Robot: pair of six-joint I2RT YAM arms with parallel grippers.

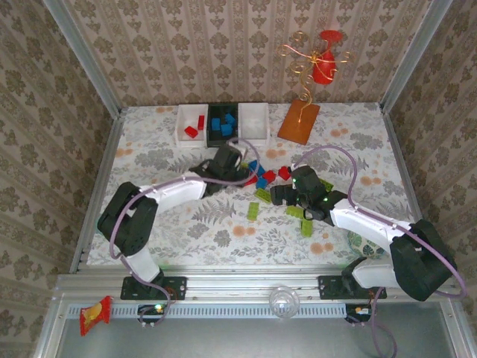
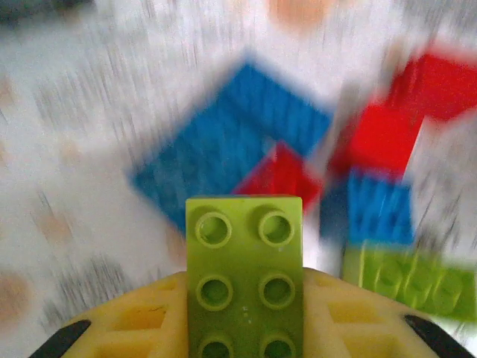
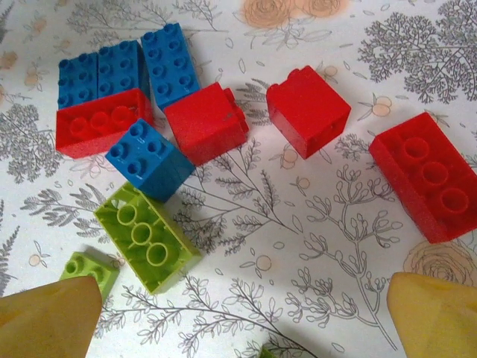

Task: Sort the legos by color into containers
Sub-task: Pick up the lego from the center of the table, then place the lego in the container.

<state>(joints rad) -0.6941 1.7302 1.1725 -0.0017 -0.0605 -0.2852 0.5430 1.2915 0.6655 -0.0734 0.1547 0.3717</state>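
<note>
light: bright, even | left wrist: background smeared | right wrist: sharp

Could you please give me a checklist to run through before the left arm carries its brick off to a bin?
1. Left pincer shut on the lime green brick: ok.
2. Brick sits straight in the grip: ok.
3. Brick lifted clear of the loose bricks: ok.
4. Bin for green: left white bin has red, black bin has blue, right white bin shows neither: ok.
5. Right pincer open, apart from the left arm: ok.
</note>
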